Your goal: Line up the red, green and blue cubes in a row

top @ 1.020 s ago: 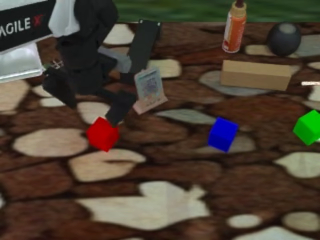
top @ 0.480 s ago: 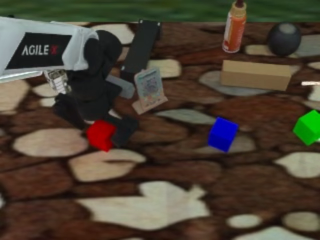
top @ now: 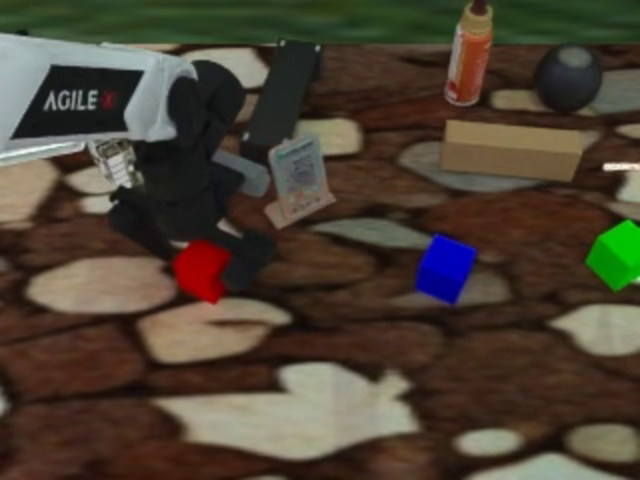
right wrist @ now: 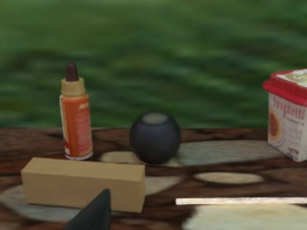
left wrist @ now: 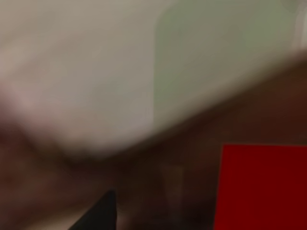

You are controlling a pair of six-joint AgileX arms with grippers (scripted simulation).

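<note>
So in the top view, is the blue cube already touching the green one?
No: the blue cube sits alone mid-table, with bare table between it and the green cube at the right edge.

The left arm (top: 90, 100), at the table's far left edge in the top view, carries a black panel on its white housing with the lettering "AGILE" in white, followed by a red "X".

The tub (right wrist: 290, 115), white with a red lid, seen in the right wrist view, bears red lettering on its side that appears to read "Spaghetti"; the smaller print below it cannot be read.

The orange bottle (right wrist: 76, 120) shows a label, but its text is illegible.
</note>
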